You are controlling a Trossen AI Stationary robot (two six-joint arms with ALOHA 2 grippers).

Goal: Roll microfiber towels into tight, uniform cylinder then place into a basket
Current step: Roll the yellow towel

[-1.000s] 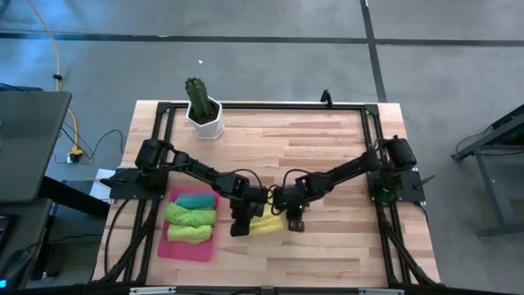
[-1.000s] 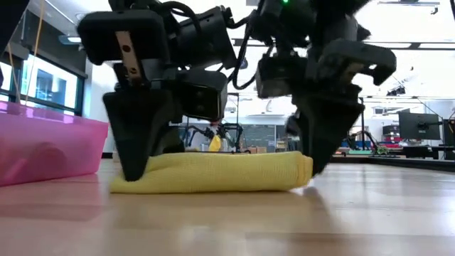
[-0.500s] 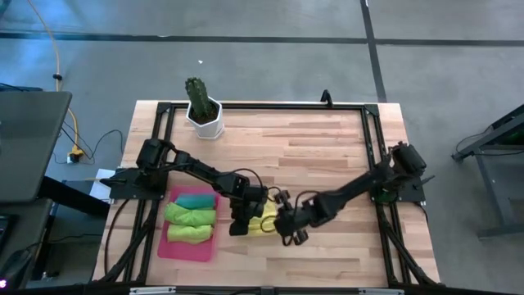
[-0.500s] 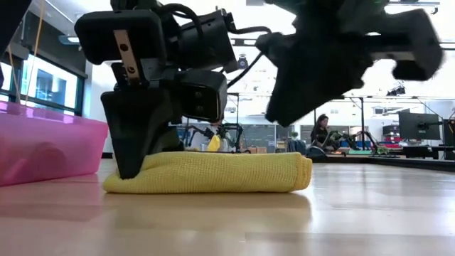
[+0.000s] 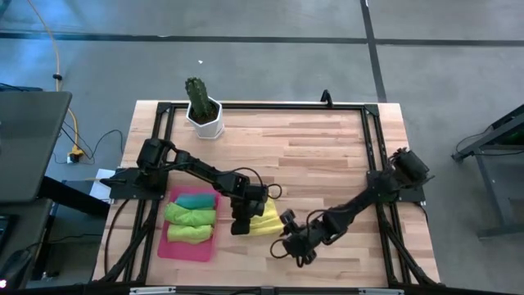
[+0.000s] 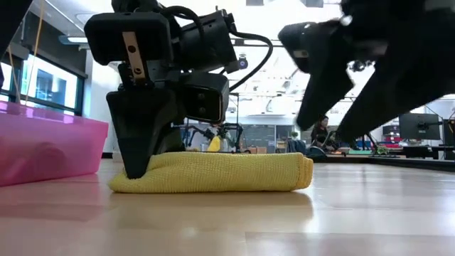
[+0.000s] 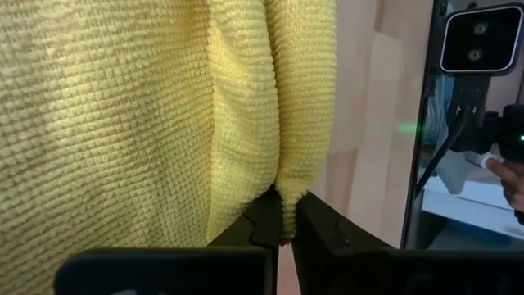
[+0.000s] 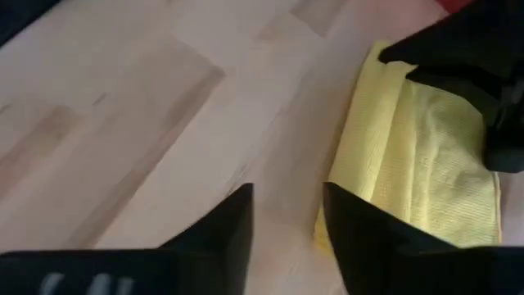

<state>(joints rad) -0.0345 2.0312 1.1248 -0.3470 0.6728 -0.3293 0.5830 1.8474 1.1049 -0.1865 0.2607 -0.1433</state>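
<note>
Left gripper (image 6: 136, 171) pinched tight on the yellow towel's (image 6: 213, 173) left end, pinning the roll to the table (image 5: 327, 156) just right of the pink basket (image 5: 161, 246). Right gripper (image 5: 301, 252) hangs nearer, fingers parted, empty.

1. The yellow towel (image 6: 213, 173) has a fine waffle-like weave, plain all over.
2. The basket (image 5: 162, 246) is pink-red; from the low view its wall looks translucent pink.
3. Inside it lie a teal towel (image 5: 195, 200) and two lime-green towels (image 5: 190, 215).
4. The table (image 5: 311, 147) is pale wood in lengthwise strips of varied tan, framed by black rails.
5. The cactus (image 5: 196, 94) is dark green in a white pot (image 5: 205, 121).
6. Both arms are black, as are the left end effector (image 6: 135, 153) and the right end effector (image 8: 286, 225).
7. The floor is grey with dark lines.
</note>
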